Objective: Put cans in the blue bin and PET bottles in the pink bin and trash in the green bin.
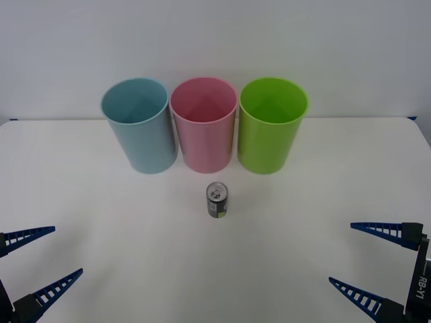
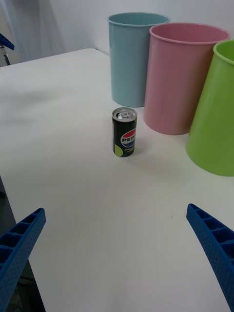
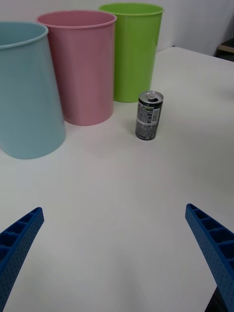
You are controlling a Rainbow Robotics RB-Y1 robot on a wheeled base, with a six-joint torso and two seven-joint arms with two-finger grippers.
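- We see a white table (image 1: 135, 222) spreading beneath the left gripper (image 1: 67, 250) and the right gripper (image 1: 341, 254) and running on well ahead of both; its top is plain and matte.
- A pale, bare wall (image 1: 215, 40) rises beyond the table's far edge, well ahead of both grippers.
- Far ahead of the left gripper, past the table's edge, we make out the corner of a dark-topped piece of furniture (image 3: 227, 48); we cannot tell what it is.
- Far ahead of the right gripper, where table meets wall, sits a small dark mark (image 1: 412, 116), too small for us to identify.
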